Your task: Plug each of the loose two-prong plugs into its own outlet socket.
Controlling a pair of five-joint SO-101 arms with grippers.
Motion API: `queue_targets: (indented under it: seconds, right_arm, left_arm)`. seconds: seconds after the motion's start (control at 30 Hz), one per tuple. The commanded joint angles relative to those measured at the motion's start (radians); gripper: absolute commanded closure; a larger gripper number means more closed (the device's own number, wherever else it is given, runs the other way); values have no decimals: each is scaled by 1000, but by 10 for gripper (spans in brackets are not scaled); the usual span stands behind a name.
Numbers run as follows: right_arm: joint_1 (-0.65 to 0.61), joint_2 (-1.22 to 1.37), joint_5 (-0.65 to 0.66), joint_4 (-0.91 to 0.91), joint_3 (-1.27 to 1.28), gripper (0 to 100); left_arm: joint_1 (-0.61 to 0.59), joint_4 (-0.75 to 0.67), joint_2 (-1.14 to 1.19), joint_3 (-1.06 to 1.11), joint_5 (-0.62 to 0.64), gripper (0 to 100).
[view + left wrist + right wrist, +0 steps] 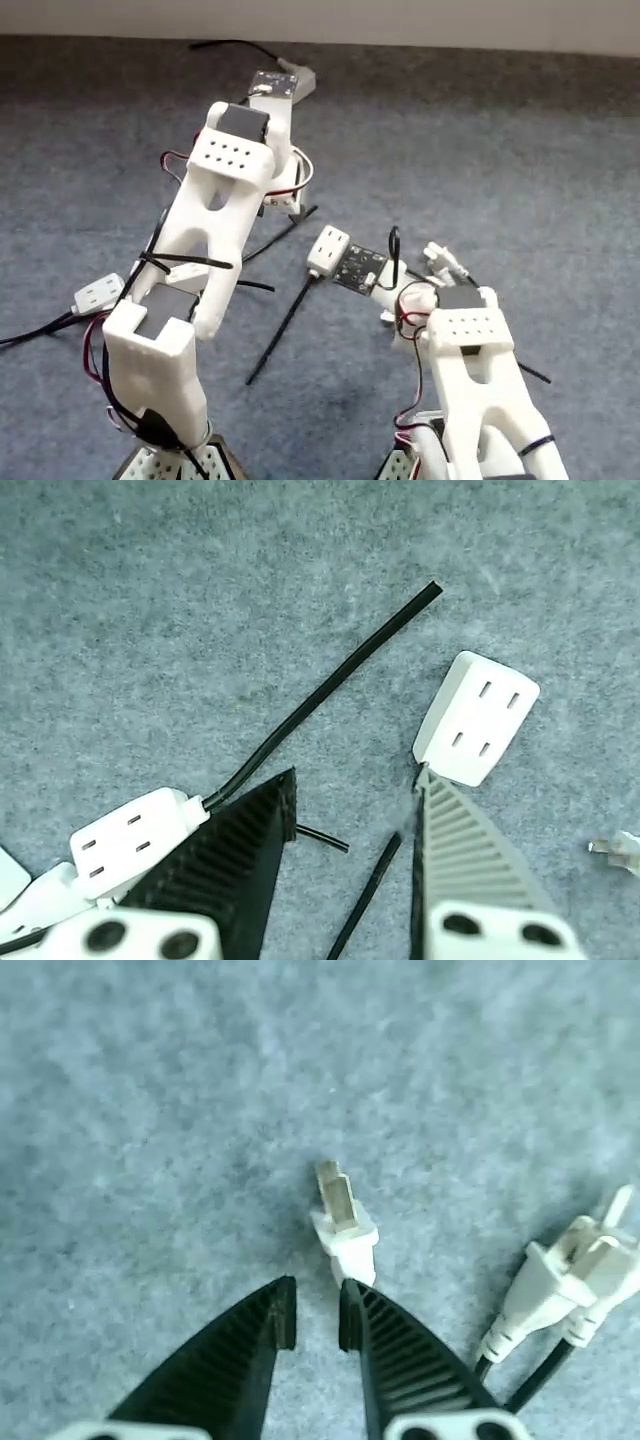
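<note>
First socket point(130, 835): lies on the carpet point(150, 600), below and to the outer side of one left finger. A low sideways sweep could shove it away.
Left fingers point(240, 850): wide apart and holding nothing, over carpet and black cord ends between the two sockets.
Cable point(330, 685): black, seems to leave the first socket and crosses ahead of the left fingers. A low pass could snag it and drag that socket along.
Second socket point(475, 720): slots up, well below the tip of the other left finger. It is more likely to be nudged or tipped than pinned, and unheld it would slide when a plug is pressed in.
Right fingers point(410, 1360): nearly together with a thin gap, holding nothing.
Plug point(345, 1225): white, flat on the carpet, prongs pointing away. Its tail end meets one right fingertip, off-line from the gap. Closing here would miss it, and pushing forward would skate it off.
Spare plugs point(575, 1270): two, near that same finger, with dark cords trailing. Widening for a grasp may bump them or catch a cord.
Progress: the two sockets near the left fingers show empty slots, so nothing is seated in them yet.
</note>
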Motion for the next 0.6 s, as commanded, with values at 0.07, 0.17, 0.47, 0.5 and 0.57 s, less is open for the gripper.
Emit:
queue_targets:
  seconds: [0.07, 0.17, 0.47, 0.5, 0.57]
  right_arm:
    - [7, -2, 11, -196, 64, 904]
    - [5, -2, 11, -237, 90, 904]
    - [38, -12, 12, -236, 82, 901]
    - [42, -4, 12, -236, 74, 901]
    - [41, -1, 14, -242, 73, 901]
  left_arm:
    - [-30, -15, -53, -5, 9, 804]
    - [-70, -35, -53, -5, 9, 804]
    - [-128, -44, -53, -5, 75, 804]
    - [-128, -44, -53, -5, 77, 804]
    - [-130, -44, -53, -4, 77, 804]
